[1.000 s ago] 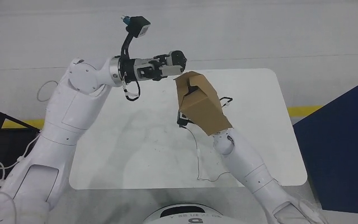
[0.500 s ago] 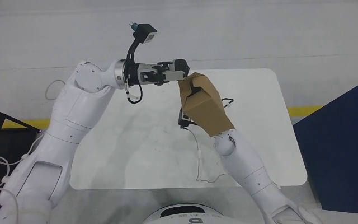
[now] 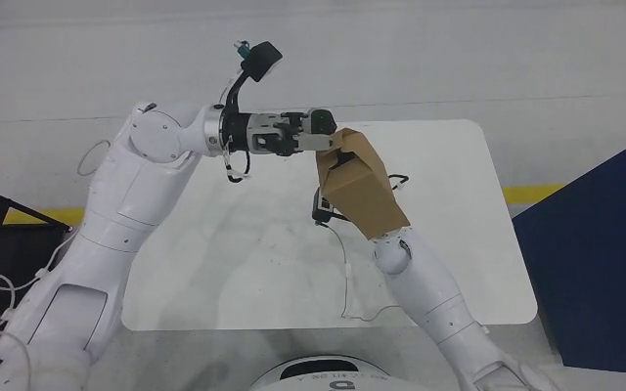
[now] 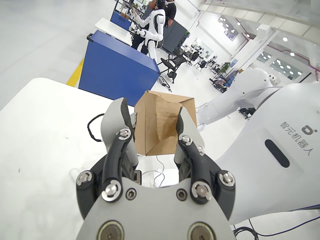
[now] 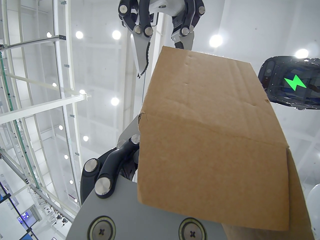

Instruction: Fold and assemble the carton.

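Note:
A brown cardboard carton (image 3: 357, 186) is held tilted above the white table (image 3: 469, 195) by my right arm. My right gripper (image 3: 321, 207) sits under the carton, shut on it, with its fingers mostly hidden behind the cardboard (image 5: 210, 131). My left gripper (image 3: 331, 130) is open at the carton's far upper end. In the left wrist view the fingers (image 4: 125, 116) straddle the carton's folded-in end flaps (image 4: 160, 126), one finger on each side. The right wrist view shows the left gripper (image 5: 160, 61) at the carton's far edge.
A black cable loop (image 3: 396, 179) on my right gripper's wrist sticks out beside the carton. A thin white cable (image 3: 347, 274) trails toward the table's near edge. A blue cabinet (image 3: 577, 254) stands off the table's right side.
My left arm has moved right toward the carton; its open gripper was already by the carton's end and has closed a little. The carton has barely shifted.

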### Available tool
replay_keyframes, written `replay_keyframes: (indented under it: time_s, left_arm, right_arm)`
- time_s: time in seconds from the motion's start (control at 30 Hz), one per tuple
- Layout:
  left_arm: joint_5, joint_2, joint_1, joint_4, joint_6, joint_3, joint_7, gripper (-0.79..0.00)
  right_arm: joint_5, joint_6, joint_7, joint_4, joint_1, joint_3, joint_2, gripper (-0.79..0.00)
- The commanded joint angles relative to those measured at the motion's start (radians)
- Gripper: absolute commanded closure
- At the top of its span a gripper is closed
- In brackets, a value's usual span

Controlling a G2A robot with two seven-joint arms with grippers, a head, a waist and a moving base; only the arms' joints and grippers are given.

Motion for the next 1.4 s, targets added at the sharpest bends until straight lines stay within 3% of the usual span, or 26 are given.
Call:
replay_keyframes:
  time_s: [0.0, 1.03, 1.37]
  left_arm:
    - [0.026, 0.003, 0.006, -0.017, -0.002, -0.006, 0.002, -0.422]
    - [0.552, 0.035, 0.059, -0.303, 0.191, -0.057, 0.071, -0.222]
    - [0.618, 0.036, 0.07, -0.343, 0.227, -0.038, 0.091, -0.191]
  right_arm:
    - [0.0, 0.0, 0.0, 0.002, -0.001, 0.002, -0.001, 0.0]
    - [-0.005, 0.0, 0.0, 0.076, 0.019, 0.039, -0.006, 0.0]
    - [-0.037, -0.001, 0.001, 0.118, 0.029, 0.061, -0.014, 0.0]
